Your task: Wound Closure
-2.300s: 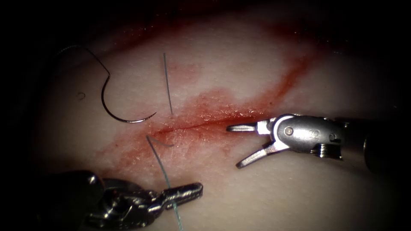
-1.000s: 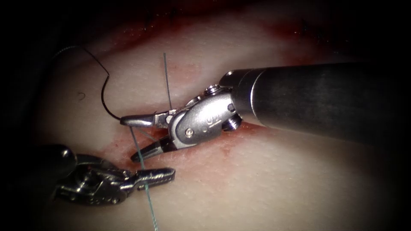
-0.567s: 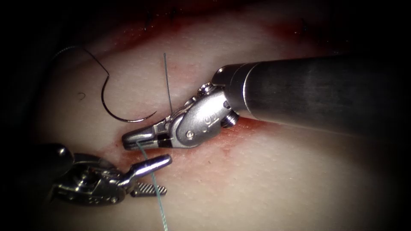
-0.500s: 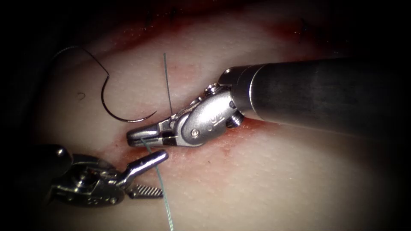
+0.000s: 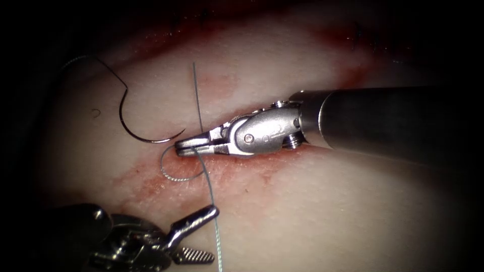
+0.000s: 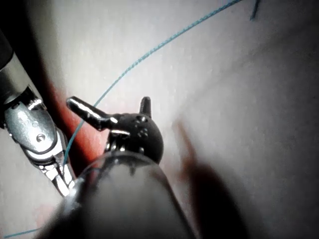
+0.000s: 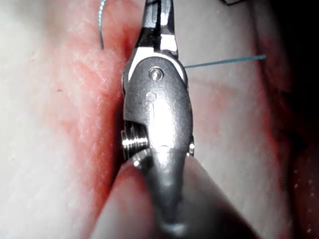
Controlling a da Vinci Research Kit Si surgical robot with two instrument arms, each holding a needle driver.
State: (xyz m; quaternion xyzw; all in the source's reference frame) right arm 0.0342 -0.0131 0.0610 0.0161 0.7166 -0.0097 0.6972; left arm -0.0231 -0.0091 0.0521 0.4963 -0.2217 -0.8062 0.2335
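My right tool [image 5: 185, 147] reaches in over the cut, its jaws shut on the green thread [image 5: 210, 194] at the cut's left end. From there the thread runs down past my left tool [image 5: 214, 234], whose open jaws hold nothing. A small thread loop [image 5: 174, 176] lies just below the right jaws. The curved needle [image 5: 143, 138] lies free on the tissue [image 5: 312, 216] left of the cut, with neither tool on it. A straight thread tail [image 5: 196, 95] stands up above the right jaws. The left wrist view has the left tool [image 6: 107, 99] open beside the thread [image 6: 149, 52]. In the right wrist view the right tool [image 7: 159, 12] is shut.
Red fluid [image 5: 151, 184] stains the tissue around the cut and along a band toward the upper right [image 5: 348, 80]. Dark thread [image 5: 108, 68] trails from the needle's rear toward the upper left. The right tool's shaft [image 5: 393, 123] spans the right half of the endoscope view.
My left jaws opened, let go of the thread and drew back down-left. My right jaws shut on the thread at the cut and moved right, leaving a small loop below them.
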